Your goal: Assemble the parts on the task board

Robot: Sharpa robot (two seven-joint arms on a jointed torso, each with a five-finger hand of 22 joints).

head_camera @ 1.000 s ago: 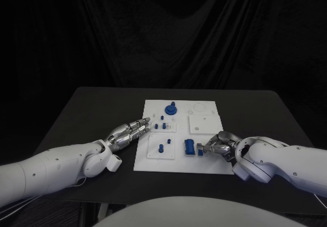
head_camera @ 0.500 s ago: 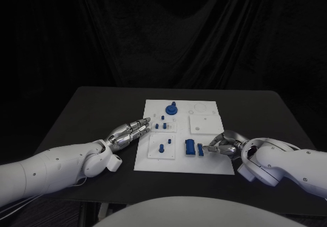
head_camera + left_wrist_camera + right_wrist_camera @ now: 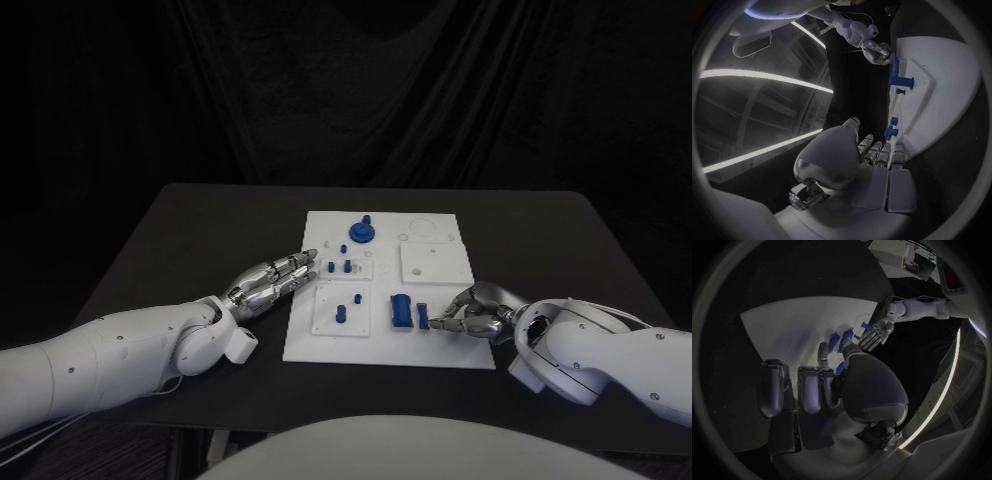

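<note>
The task board [image 3: 433,345] lies flat in the middle of the black surface [image 3: 188,230], and everything here is placed against it; the left hand [image 3: 274,278] lies just off the board's left edge, fingers stretched out straight and close together, tips at the rim, holding nothing; the left wrist view shows that hand [image 3: 873,160] with its fingers side by side, pointing along the white plate [image 3: 942,75].

At the board's near right corner sits the right hand [image 3: 473,310], fingers curled in toward a slim blue upright part [image 3: 423,317]; the fingertips are right at that piece, but whether they pinch it or merely touch it I cannot tell; from the right wrist view the hand [image 3: 811,385] has its fingers bent down over the board [image 3: 786,325], with blue pieces just beyond their tips.

Just left of that slim piece stands a thicker blue block [image 3: 400,312]; further left on the board's near half, a small blue peg piece [image 3: 343,310]; toward the board's middle, a pair of small blue pegs [image 3: 343,266]; at the far end of the board, a round blue part with a post [image 3: 362,231] stands upright.
</note>
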